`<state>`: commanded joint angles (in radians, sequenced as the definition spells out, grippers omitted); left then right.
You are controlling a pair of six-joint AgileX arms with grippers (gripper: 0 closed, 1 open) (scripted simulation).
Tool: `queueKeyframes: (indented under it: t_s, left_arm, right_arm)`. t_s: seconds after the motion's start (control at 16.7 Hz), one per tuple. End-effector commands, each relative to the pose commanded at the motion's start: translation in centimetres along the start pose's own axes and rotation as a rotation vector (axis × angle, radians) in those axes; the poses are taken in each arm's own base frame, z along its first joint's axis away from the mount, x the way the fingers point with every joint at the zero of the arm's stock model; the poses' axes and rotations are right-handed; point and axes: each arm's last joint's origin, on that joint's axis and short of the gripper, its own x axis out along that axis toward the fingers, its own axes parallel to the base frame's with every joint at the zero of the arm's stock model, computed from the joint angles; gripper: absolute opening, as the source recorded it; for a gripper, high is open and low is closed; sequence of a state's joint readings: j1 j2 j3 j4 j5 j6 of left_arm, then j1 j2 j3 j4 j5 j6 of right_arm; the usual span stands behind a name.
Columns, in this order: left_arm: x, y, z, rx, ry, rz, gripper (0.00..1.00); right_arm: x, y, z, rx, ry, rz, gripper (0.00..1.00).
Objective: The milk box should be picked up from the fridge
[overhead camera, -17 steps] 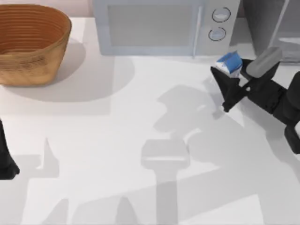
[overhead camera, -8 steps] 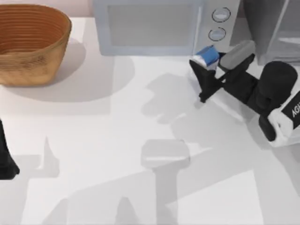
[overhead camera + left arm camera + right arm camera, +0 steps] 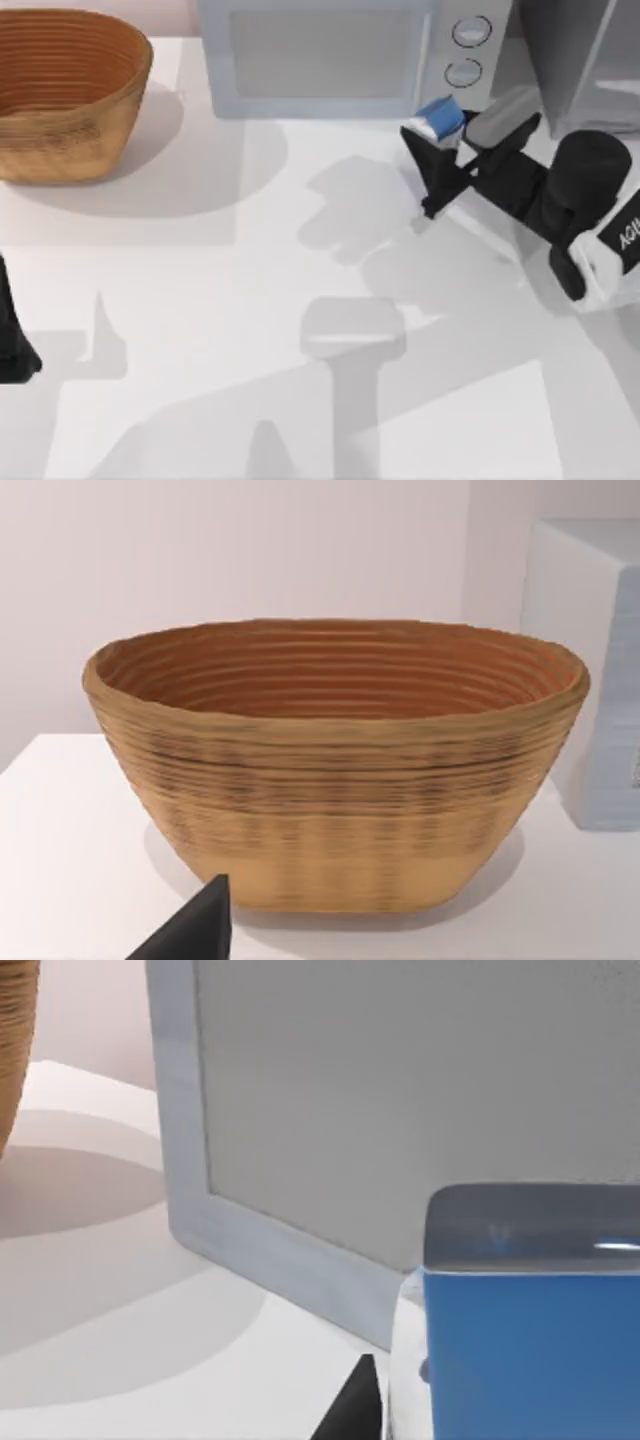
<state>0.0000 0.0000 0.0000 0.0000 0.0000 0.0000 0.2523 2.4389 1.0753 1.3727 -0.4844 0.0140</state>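
In the top view, the right arm's black two-finger pincer point(image 3: 432, 150) reaches over the white bench point(image 3: 200, 300) toward the back, its fingers clamped on the milk box point(image 3: 438, 119), a small white-and-blue carton. The carton is off the bench surface and just in front of the light grey microwave point(image 3: 330, 55) with two round knobs, near its knob panel. The fridge point(image 3: 570, 50), a dark grey boxy cabinet with a pale-framed glass door, stands at the back right corner; the carton is outside it and to its left, so the pick-up judges as essentially done, with the carton kept aloft so it touches neither appliance. A woven brown wicker basket point(image 3: 70, 90) sits at the back left, well apart from the carton. The left arm's pincer point(image 3: 15, 345) is parked at the left edge of the bench, away from the work. In the left wrist view, the wicker basket point(image 3: 335, 770) stands upright on the bench and one dark fingertip shows; whether the left pincer is open or closed cannot be told. In the right wrist view, the blue face of the milk box point(image 3: 530, 1350) sits close to the camera, consistent with a firm hold, and the pale frame of the microwave point(image 3: 250, 1230) lies just beyond it.
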Motion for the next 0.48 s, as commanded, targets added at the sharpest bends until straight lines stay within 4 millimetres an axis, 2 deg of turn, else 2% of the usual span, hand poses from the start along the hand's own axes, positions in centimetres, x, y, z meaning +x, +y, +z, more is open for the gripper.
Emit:
queueKeyframes:
  t_s: [0.48]
  left_arm:
    - [0.0,0.0,0.0,0.0,0.0,0.0,1.0]
  right_arm:
    - [0.0,0.0,0.0,0.0,0.0,0.0,0.9]
